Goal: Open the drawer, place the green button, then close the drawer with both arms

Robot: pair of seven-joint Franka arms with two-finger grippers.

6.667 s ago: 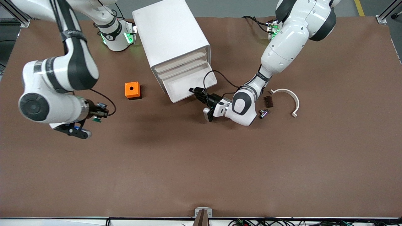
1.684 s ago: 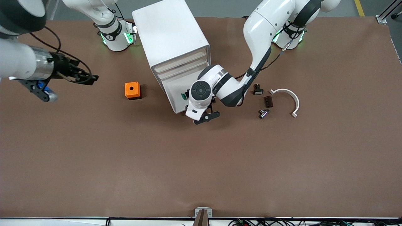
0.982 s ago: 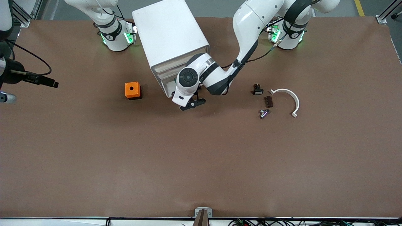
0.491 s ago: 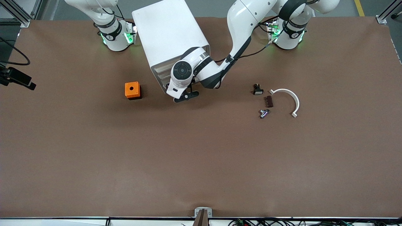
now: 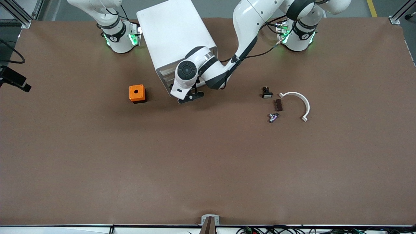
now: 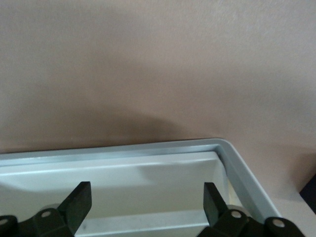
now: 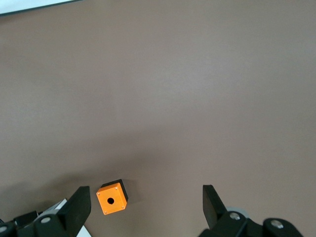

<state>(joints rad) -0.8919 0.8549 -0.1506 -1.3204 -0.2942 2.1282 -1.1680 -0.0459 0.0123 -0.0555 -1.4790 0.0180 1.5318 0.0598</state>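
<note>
The white cabinet (image 5: 175,35) stands near the robots' bases. My left gripper (image 5: 185,96) is at its front, low down, and my left wrist covers most of the lowest drawer there. In the left wrist view the open, empty gripper (image 6: 146,202) is at the cabinet's white front, whose rim (image 6: 148,147) and one corner show against the brown table. The button is hidden. My right gripper (image 5: 16,81) is open and empty, up in the air at the right arm's end of the table; the right wrist view (image 7: 146,202) shows it high above the orange cube (image 7: 111,200).
The orange cube (image 5: 137,93) lies beside the cabinet toward the right arm's end. Toward the left arm's end lie a black switch with a white face (image 5: 266,93), a brown piece (image 5: 278,105), a small metal piece (image 5: 273,117) and a white curved piece (image 5: 297,94).
My left gripper has moved toward the cabinet and the lowest drawer has slid in with it, hiding the green button. My right arm has drawn away to the table's end.
</note>
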